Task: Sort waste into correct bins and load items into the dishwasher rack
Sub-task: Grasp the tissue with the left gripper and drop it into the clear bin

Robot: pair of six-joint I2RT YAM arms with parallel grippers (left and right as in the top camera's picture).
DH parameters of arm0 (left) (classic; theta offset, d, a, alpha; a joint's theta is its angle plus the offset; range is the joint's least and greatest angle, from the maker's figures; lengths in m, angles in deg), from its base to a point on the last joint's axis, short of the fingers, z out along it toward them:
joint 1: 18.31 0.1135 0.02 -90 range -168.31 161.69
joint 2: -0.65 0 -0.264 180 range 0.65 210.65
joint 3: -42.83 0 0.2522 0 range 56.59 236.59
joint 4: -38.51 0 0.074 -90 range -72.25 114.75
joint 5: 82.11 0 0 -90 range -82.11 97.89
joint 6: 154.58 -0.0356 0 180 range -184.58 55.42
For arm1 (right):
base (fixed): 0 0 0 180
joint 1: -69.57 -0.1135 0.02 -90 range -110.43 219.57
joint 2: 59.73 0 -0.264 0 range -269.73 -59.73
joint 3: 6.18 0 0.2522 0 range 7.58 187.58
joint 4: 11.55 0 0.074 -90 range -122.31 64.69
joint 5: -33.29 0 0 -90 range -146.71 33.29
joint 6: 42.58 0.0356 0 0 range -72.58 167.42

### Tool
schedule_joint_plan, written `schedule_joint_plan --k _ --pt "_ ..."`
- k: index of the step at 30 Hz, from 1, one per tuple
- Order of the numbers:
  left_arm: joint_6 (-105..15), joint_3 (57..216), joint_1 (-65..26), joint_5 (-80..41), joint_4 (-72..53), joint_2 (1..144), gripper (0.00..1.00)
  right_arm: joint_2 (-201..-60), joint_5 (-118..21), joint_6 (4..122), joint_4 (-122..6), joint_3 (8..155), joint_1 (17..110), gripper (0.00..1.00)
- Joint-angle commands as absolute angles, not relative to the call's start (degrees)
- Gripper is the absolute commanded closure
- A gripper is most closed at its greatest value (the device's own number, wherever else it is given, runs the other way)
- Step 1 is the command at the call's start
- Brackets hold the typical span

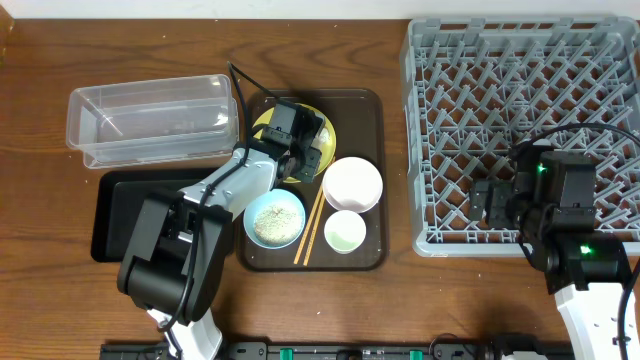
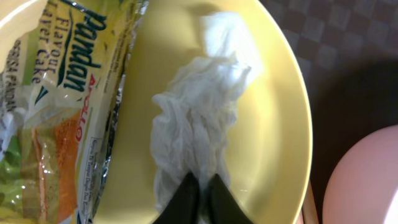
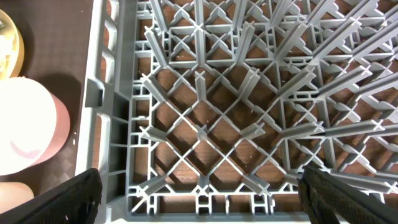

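**Pinches tissue on plate, hovers open over rack**

Pinches the lower end of a crumpled white tissue point(image 2: 199, 124) with the left fingers point(image 2: 183, 205), black tips pressed together on it. Rests the tissue on the yellow plate point(image 2: 273, 137), just beside a yellow-green snack wrapper point(image 2: 68, 112) covering the plate's left side in the wrist view.

At the back of the brown serving tray point(image 1: 372, 115): that plate. In front of it on the same tray: white bowl point(image 1: 352, 184), small pale cup point(image 1: 345, 232), light blue bowl point(image 1: 297, 208) with rice-like scraps point(image 1: 270, 224) inside, and wooden chopsticks point(image 1: 310, 228) lying slantwise between blue bowl and cup.

On the counter point(image 1: 60, 300), left of the serving tray: clear tub point(image 1: 150, 125) at the back, black tray point(image 1: 108, 215) in front, partly hidden under the left arm. Right of the serving tray: grey dishwasher rack point(image 1: 520, 90).

Holds the right fingers point(image 3: 68, 199) wide apart above the rack's lattice floor, near its front-left corner, only bare pegs and lattice between them.
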State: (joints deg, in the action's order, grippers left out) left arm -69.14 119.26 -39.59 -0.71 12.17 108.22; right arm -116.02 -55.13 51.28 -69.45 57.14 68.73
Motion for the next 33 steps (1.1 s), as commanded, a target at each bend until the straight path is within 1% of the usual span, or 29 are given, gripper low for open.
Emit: schedule_joint_plan --k 1,8,10,13,16,22,25,26,27,28,29,32,33 --pt "-69.2 120.3 -39.3 0.0 12.1 105.8 0.94 -115.9 -54.8 51.6 -69.7 58.4 69.2 0.01" --pt "-68.8 120.3 -36.6 0.1 11.8 94.4 0.94 -115.9 -54.8 51.6 -69.7 58.4 69.2 0.01" --pt "-68.8 120.3 -34.9 0.4 11.9 91.2 0.94 -115.9 -54.8 51.6 -69.7 58.4 69.2 0.01" --pt "-68.8 120.3 -31.1 4.1 11.9 87.3 0.94 -115.9 -54.8 51.6 -69.7 58.4 69.2 0.01" --pt "-68.8 120.3 -26.3 6.9 12.0 86.0 0.94 -115.9 -54.8 51.6 -69.7 58.4 69.2 0.01" --pt "-68.8 120.2 -18.3 7.1 12.0 87.6 0.93 -115.9 -54.8 51.6 -69.7 58.4 69.2 0.01" --pt "-68.8 120.2 -15.8 7.1 12.0 88.9 0.77 -115.9 -54.8 51.6 -69.7 58.4 69.2 0.01" --pt "-68.8 120.2 -15.3 7.1 12.0 89.1 0.76 -115.9 -54.8 51.6 -69.7 58.4 69.2 0.01" --pt "-68.8 120.2 -15.0 7.1 12.0 89.4 0.71 -115.9 -54.8 51.6 -69.7 58.4 69.2 0.01" --pt "-68.8 120.2 -14.8 7.1 12.1 89.4 0.58 -115.9 -54.8 51.6 -69.7 58.4 69.2 0.01" --pt "-68.8 120.2 -14.8 7.1 12.3 89.4 0.51 -115.9 -54.8 51.6 -69.7 58.4 69.2 0.01" --pt "-68.8 120.3 -15.7 6.5 12.3 88.7 0.50 -115.9 -54.8 51.6 -69.5 58.4 69.2 0.01" --pt "-68.9 120.3 -16.4 4.6 12.2 88.3 0.50 -115.9 -54.8 51.6 -69.5 58.4 69.2 0.01"
